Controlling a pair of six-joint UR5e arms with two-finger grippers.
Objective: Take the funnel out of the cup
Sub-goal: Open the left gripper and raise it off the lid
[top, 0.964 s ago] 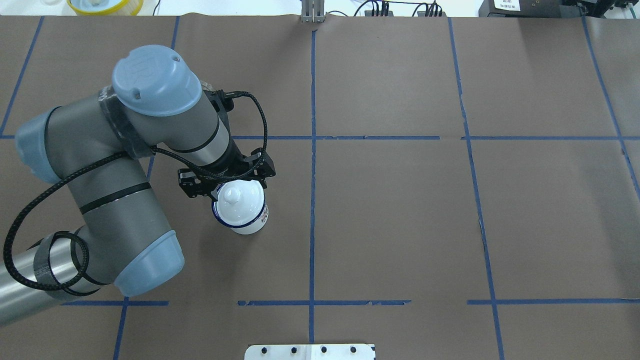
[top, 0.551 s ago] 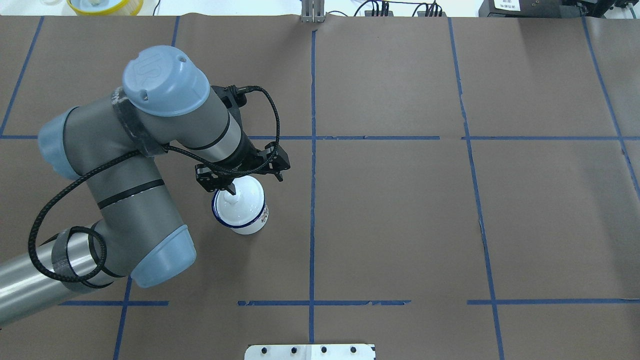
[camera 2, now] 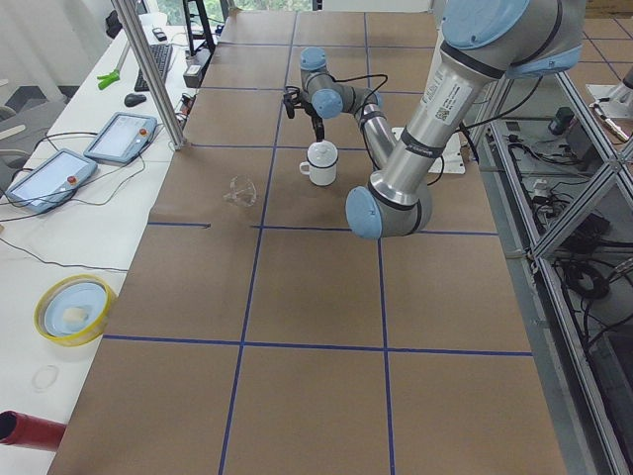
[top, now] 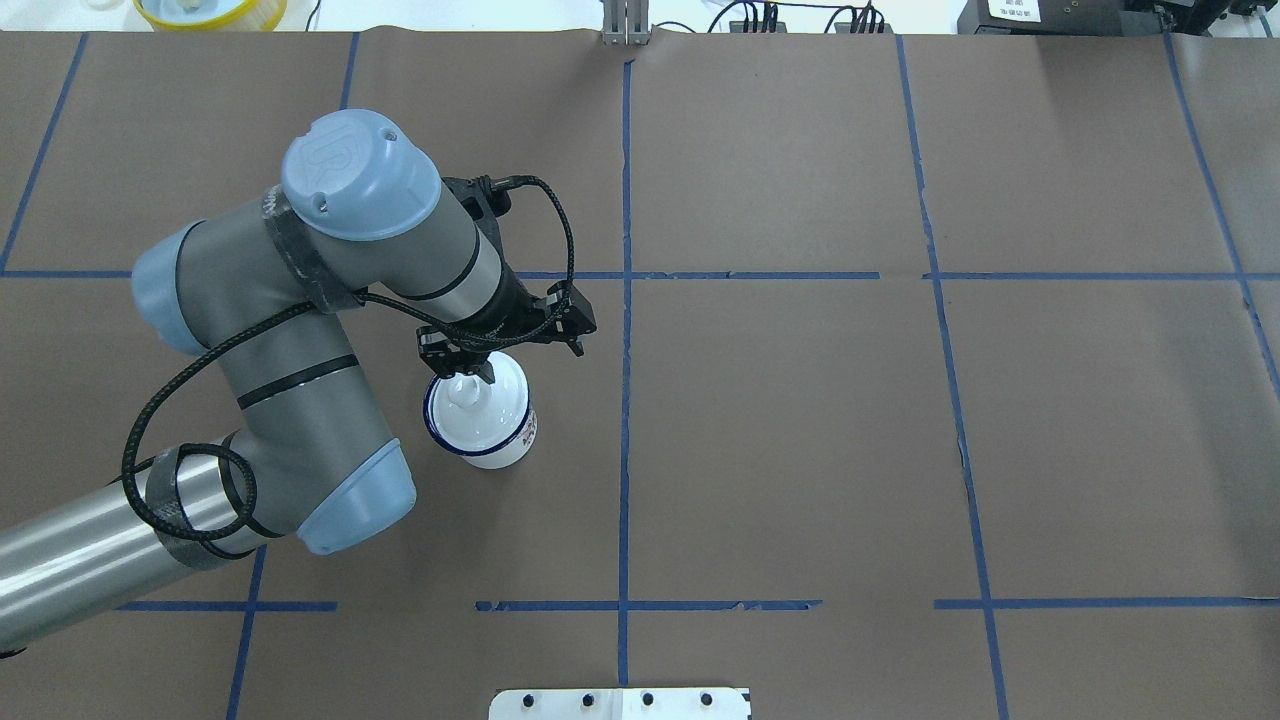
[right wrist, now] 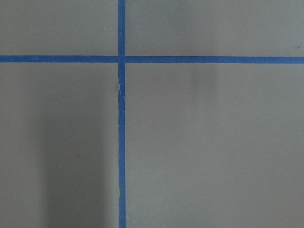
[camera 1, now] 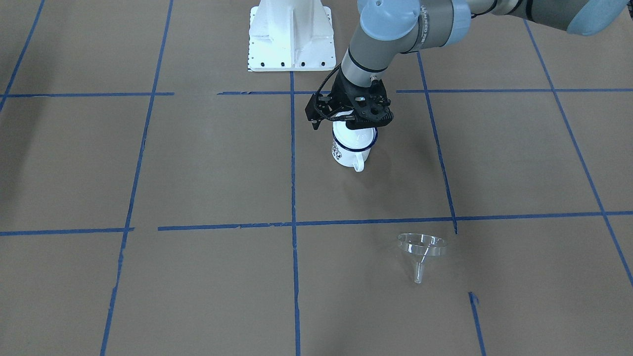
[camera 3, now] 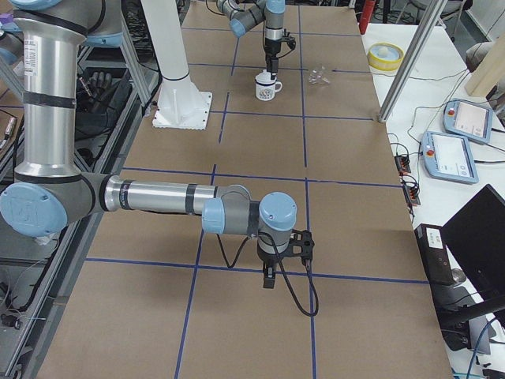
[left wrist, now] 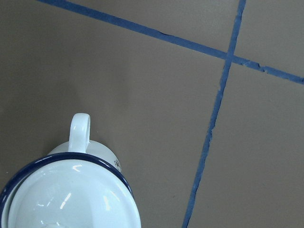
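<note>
On the desk (top: 800, 450), left of its centre line, the cup (top: 507, 448) stands upright with a white knobbed lid (top: 472, 412) on it, its handle toward the far edge. Just above the lid hangs the left tool (top: 530, 360), spread wide and holding nothing, with one finger (top: 487, 372) beside the knob. Well apart from the cup, nearer the far edge, the funnel (camera 1: 422, 244) lies on its side on bare desk. Toward the right end the right tool (camera 3: 268, 274) hovers over bare desk; it is wide open.

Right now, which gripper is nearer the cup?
Left. The left gripper hangs right above the cup; the right gripper is far off, low over the table on the robot's right.
</note>
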